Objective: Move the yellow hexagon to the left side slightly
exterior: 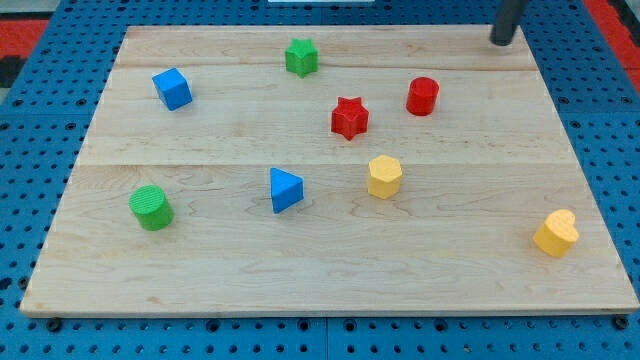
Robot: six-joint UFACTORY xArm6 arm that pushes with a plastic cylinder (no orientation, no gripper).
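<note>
The yellow hexagon [384, 176] sits on the wooden board [200, 270] a little right of its middle. My tip [499, 42] is at the board's top right corner, far above and to the right of the yellow hexagon, touching no block. The nearest block to the tip is the red cylinder [422, 96]. A blue triangle [285, 190] lies to the left of the yellow hexagon, and a red star [349, 117] lies above it.
A green star [301, 57] is near the top middle. A blue cube [172, 88] is at the upper left. A green cylinder [151, 207] is at the lower left. A yellow heart-like block [556, 233] is at the lower right edge.
</note>
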